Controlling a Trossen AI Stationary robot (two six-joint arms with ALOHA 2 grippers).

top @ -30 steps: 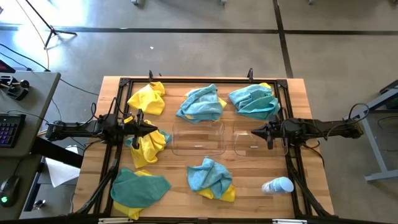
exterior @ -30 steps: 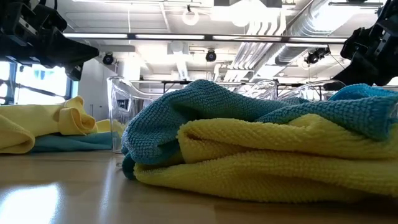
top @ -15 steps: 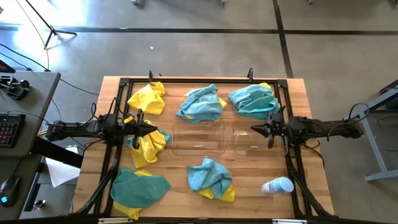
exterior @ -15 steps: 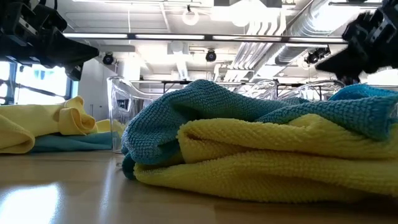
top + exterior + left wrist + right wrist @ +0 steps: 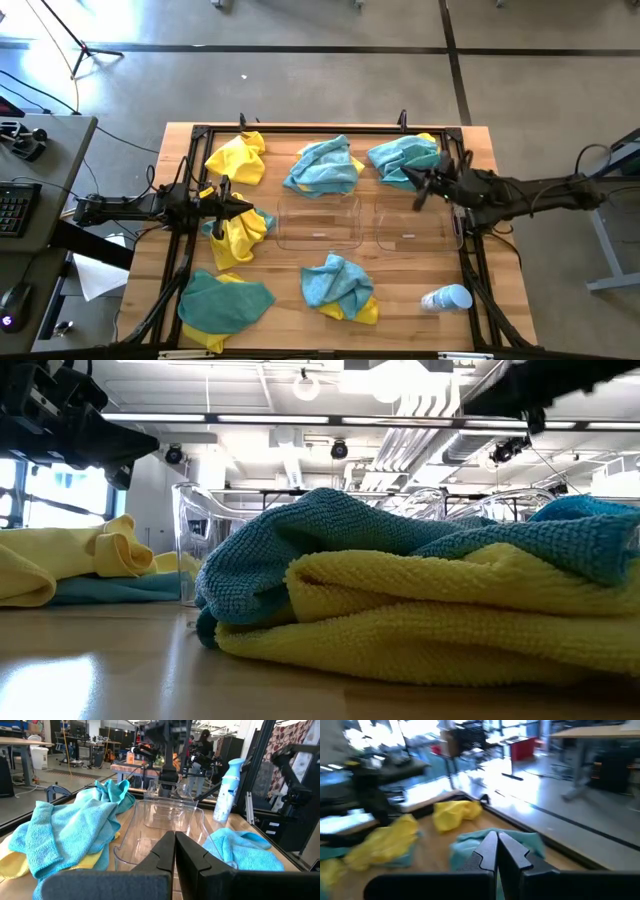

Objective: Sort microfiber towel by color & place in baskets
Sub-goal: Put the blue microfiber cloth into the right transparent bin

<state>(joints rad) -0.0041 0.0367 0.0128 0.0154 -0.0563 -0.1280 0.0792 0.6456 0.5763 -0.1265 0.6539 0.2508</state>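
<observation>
Right gripper, fingers pressed together, hovers beside a teal towel behind the empty baskets. Left gripper, also closed, waits. Risk: snagging the yellow cloth underneath.

Grey concrete floor around the wooden table — a desk with keyboard alongside, ceiling lights overhead.

A white and light-blue spray bottle stands upright at the lower right of the wooden table. A black metal frame borders the tabletop. A keyboard and mouse sit at far left.
</observation>
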